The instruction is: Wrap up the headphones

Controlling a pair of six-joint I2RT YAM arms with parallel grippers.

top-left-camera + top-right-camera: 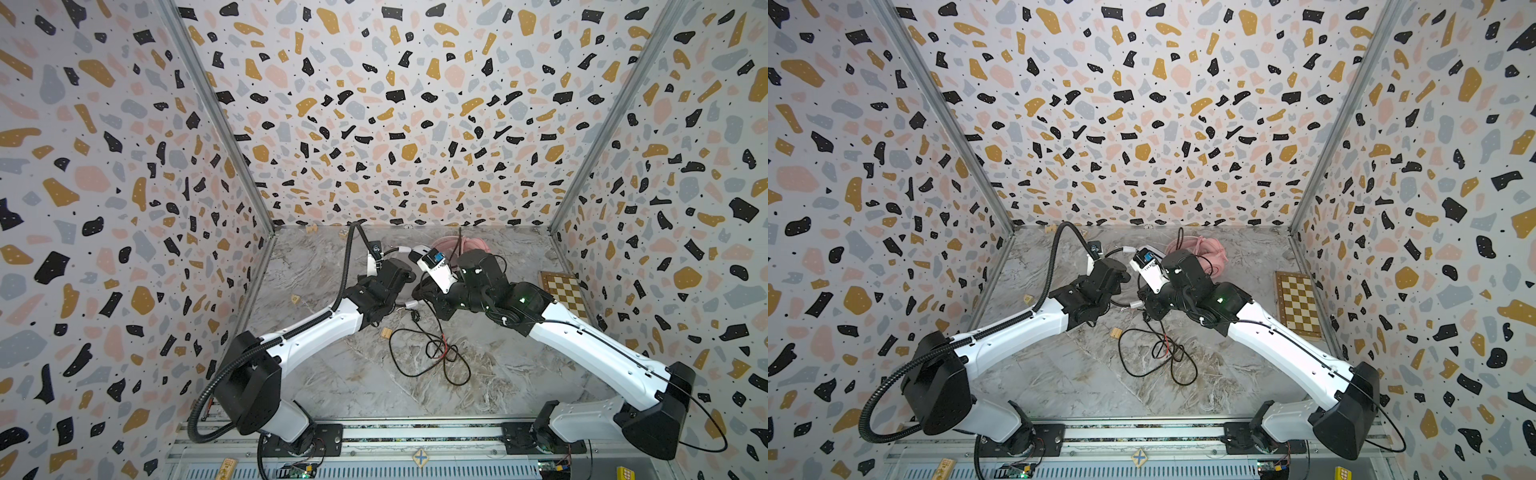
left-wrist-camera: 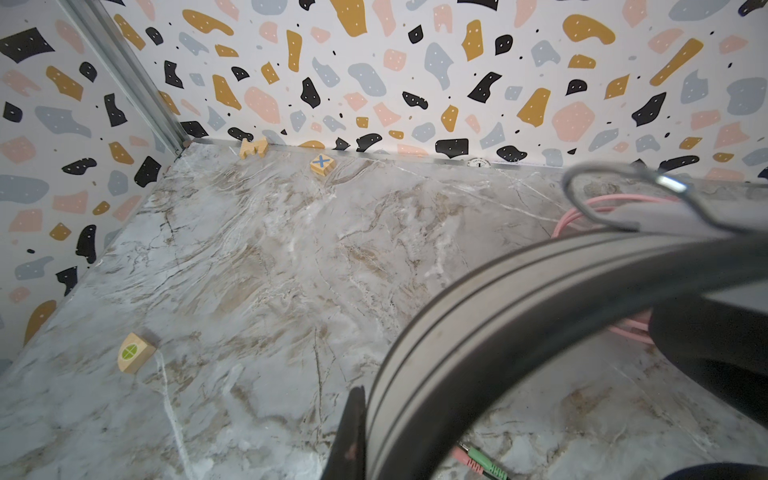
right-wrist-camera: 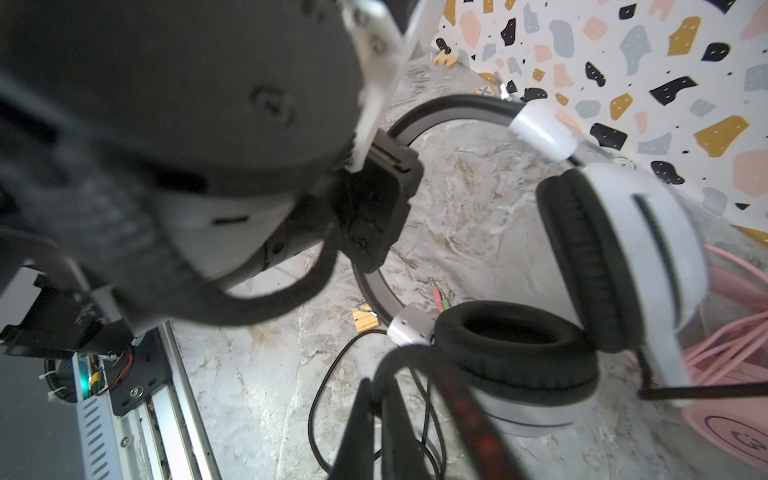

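Marbled grey surface (image 1: pixel 324 374) floors this speckled, walled cell. Nearest the arm bases, loose loops of black cable (image 1: pixel 436 351) sprawl below the right gripper (image 3: pixel 386 419). That gripper is pinched tight on one strand, probably so it can lead the cable around the set. Just across from it, the left gripper (image 3: pixel 374 224) is clamped on the headband (image 3: pixel 453 106) of the white headset (image 3: pixel 623 249). This seems meant to steady the headset while the cable goes round. Its 2 black-padded cups sit between the grippers, though I cannot tell whether they touch the surface. Beyond the right gripper, near the back wall, lies the pink headset (image 1: pixel 1214 251), its pink cable in loops beside it and seemingly gathered.
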